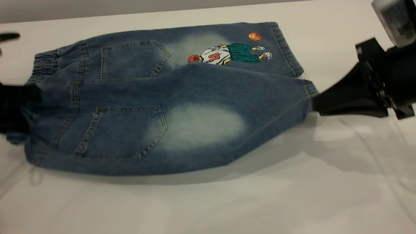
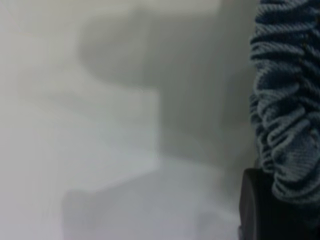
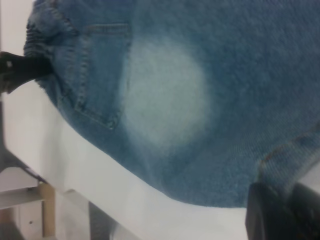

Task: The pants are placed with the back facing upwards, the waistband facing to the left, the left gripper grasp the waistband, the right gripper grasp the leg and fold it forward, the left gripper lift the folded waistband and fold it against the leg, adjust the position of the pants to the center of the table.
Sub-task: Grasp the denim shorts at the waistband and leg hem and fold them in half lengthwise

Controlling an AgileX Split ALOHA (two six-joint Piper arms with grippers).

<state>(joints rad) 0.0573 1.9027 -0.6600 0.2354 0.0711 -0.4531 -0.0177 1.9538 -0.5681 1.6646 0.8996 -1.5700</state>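
Note:
The pants (image 1: 182,87) lie back up on the table (image 1: 292,195), blue denim with two patch pockets and the gathered waistband (image 1: 45,63) at the left. The far leg carries the basketball-player print (image 1: 227,53). The near leg (image 1: 201,125), with its pale oval patch, is raised off the table and casts a shadow. My right gripper (image 1: 317,102) is shut on that leg's hem. My left gripper (image 1: 19,107) is shut on the near part of the waistband. Up close, the ruffled waistband (image 2: 285,100) hangs from the left gripper (image 2: 280,200), and the leg (image 3: 165,95) stretches from the right gripper (image 3: 285,200).
Bare table surface spreads in front of the pants and to the right. The table's edge (image 3: 60,150) shows in the right wrist view, with a wooden frame (image 3: 45,210) below it. A black part (image 1: 8,36) sits at the far left.

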